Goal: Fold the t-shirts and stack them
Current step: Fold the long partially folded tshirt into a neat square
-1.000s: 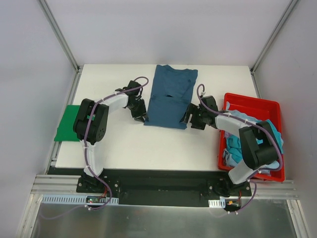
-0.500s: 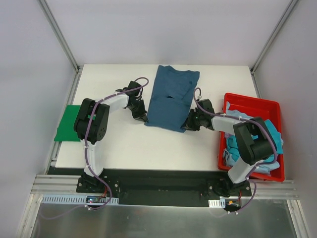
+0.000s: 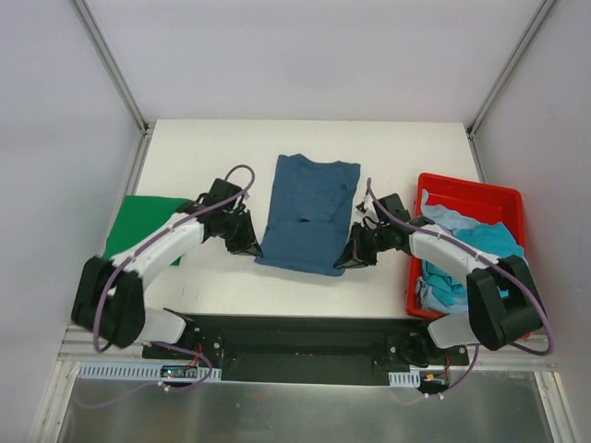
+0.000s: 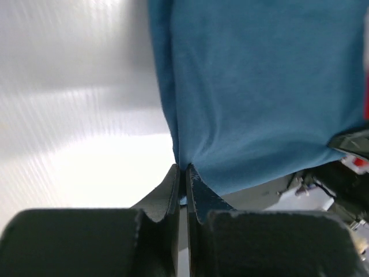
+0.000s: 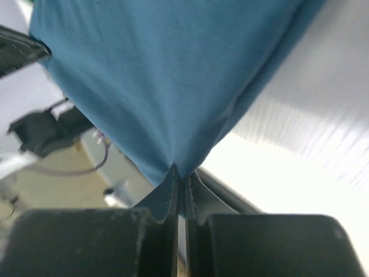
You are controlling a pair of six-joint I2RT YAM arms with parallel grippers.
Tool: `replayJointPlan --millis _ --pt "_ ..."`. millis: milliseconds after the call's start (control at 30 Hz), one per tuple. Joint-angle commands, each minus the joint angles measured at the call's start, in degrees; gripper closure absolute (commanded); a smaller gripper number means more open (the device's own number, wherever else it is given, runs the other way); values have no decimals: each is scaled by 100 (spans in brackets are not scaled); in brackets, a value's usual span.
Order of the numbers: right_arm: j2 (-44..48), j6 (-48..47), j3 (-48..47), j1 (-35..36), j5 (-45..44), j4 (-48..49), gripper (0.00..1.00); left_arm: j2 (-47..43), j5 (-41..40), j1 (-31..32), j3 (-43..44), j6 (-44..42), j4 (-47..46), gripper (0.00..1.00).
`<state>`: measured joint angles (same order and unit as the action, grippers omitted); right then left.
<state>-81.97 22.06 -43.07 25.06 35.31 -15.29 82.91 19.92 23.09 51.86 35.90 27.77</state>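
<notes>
The dark teal-blue t-shirt is soft, matt cotton cloth, as is the bright green t-shirt. The white desk looks smooth, faintly ribbed, with a slight sheen. The red bin is glossy plastic. The left end effector and right end effector are matt black plastic.

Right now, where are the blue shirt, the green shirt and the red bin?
Blue shirt (image 3: 309, 208), top view, middle of cloth.
Green shirt (image 3: 140, 216), top view, far part.
Red bin (image 3: 462, 191), top view, far wall.
</notes>
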Motion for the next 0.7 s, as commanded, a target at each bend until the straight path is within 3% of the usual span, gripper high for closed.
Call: replayJointPlan --millis 0,100,267,433,667 --pt "489 -763 -499 78 1687 -2228 100 -1433 152 55 -228 75 615 100" --pt "560 -1072 -834 122 2303 -2917 100 -2181 143 64 -98 23 834 100" --pt "551 -959 -1115 43 3103 -2998 100 -2587 -5 64 596 -22 862 100" --pt "314 -941 -1353 -509 3245 -2998 99 -1991 -805 46 1396 66 853 100" --pt "-283 -1117 -1854 -1117 3289 -2936 100 -541 -1008 11 2530 14 800 100"
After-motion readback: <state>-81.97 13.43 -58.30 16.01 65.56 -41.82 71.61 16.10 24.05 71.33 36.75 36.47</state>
